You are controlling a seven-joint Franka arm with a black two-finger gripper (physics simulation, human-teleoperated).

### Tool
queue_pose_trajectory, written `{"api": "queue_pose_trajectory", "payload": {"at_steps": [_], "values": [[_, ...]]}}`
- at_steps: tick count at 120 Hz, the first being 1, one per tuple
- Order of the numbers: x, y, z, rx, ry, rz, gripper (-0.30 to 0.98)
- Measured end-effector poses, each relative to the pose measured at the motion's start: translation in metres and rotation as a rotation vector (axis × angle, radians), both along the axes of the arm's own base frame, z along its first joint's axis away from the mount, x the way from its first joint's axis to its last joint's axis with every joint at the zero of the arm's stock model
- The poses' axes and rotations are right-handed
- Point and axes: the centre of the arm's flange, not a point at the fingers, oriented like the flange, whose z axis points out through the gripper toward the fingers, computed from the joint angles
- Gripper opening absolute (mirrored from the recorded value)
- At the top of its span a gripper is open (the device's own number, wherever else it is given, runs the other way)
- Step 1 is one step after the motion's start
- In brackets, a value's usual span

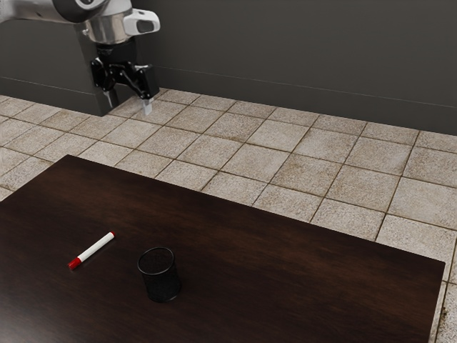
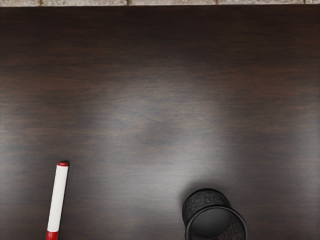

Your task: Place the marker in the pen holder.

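Marker (image 1: 95, 248) lay flat on the table (image 1: 250, 246), near the pen holder (image 1: 161, 275) but apart from it; holder upright, mouth up. Step in hand, we judged: reach down and pick up the marker. For a good grasp, we wanted the gripper (image 1: 129, 103) turned so its fingers (image 1: 148, 107) straddled the barrel crosswise, low but not pressing the wood, and closing evenly, since a round barrel could roll. We favored a grip toward the red cap (image 1: 74, 264), leaving the other end free to go in once tipped upright. Fingers: wide apart, nothing between them, touching nothing, well above the tabletop.
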Motion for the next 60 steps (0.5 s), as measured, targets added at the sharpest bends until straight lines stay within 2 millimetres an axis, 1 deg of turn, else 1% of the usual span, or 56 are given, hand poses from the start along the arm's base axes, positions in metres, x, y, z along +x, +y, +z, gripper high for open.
{"api": "queue_pose_trajectory", "payload": {"at_steps": [12, 18, 21, 27, 31, 36, 44, 54, 60], "values": [[0.0, 0.004, 0.001, 0.002, -0.004, 0.013, 0.69], [-0.005, 0.006, 0.008, 0.003, -0.014, 0.018, 0.69], [-0.011, 0.007, 0.013, 0.006, -0.022, 0.019, 0.69], [-0.032, 0.01, 0.024, 0.017, -0.033, 0.02, 0.69], [-0.046, 0.011, 0.024, 0.025, -0.03, 0.02, 0.69], [-0.057, 0.018, 0.011, 0.033, -0.007, 0.027, 0.69], [-0.06, 0.039, -0.013, 0.04, 0.017, 0.062, 0.69], [-0.072, 0.07, -0.06, 0.031, 0.068, 0.115, 0.69], [-0.078, 0.078, -0.093, 0.026, 0.097, 0.127, 0.69]]}}
